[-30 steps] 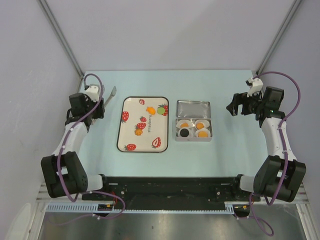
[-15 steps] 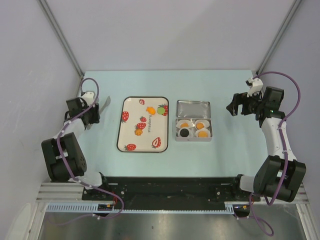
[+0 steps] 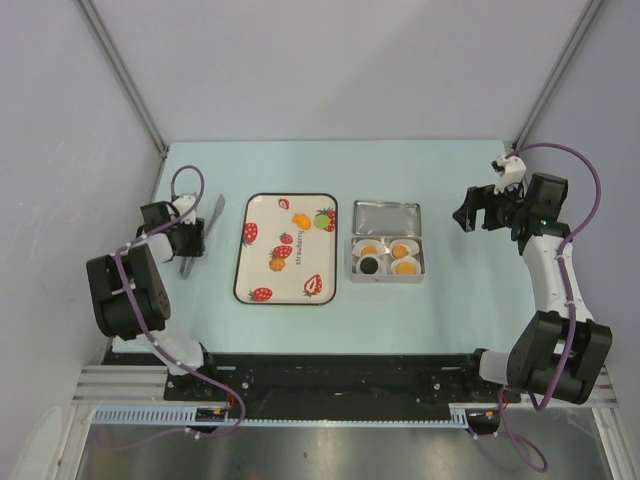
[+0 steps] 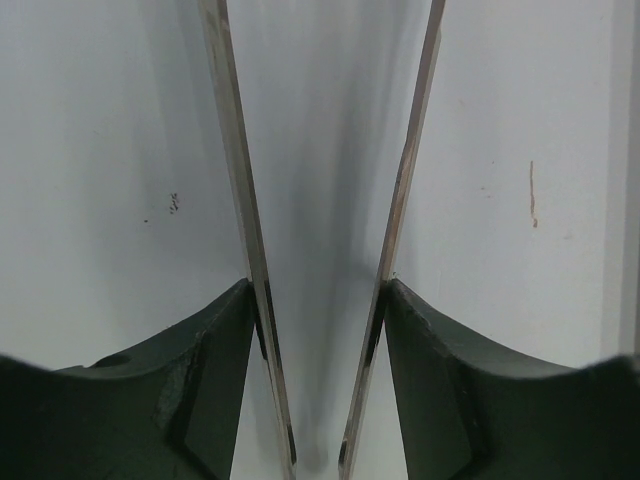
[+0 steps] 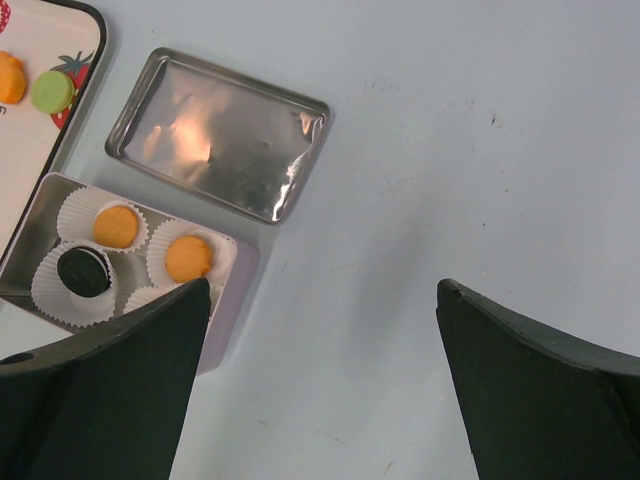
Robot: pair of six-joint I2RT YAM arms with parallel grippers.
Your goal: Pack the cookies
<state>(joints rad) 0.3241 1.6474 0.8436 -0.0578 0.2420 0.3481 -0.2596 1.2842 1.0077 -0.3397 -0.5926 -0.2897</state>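
Note:
Three orange cookies (image 3: 403,250) and one black cookie (image 3: 370,265) sit in white paper cups inside the open tin (image 3: 388,276), right of centre. In the right wrist view I see two orange cookies (image 5: 116,225), the black cookie (image 5: 84,271) and the tin (image 5: 222,325); the third orange one is hidden behind my finger. My left gripper (image 3: 186,240) (image 4: 318,285) is part open around metal tongs (image 3: 214,208) (image 4: 235,150), far left of the tin. My right gripper (image 3: 468,215) (image 5: 322,290) is open and empty, right of the tin.
The tin's lid (image 3: 386,216) (image 5: 215,135) lies just behind the tin. A white strawberry-print tray (image 3: 262,262) lies between the tongs and the tin, with an orange and a green round piece (image 5: 50,92) at its far end. Frame posts stand at the back corners.
My left arm has folded back toward its base, bringing the gripper and tongs nearer and lower. The right arm and the cookies have not moved.

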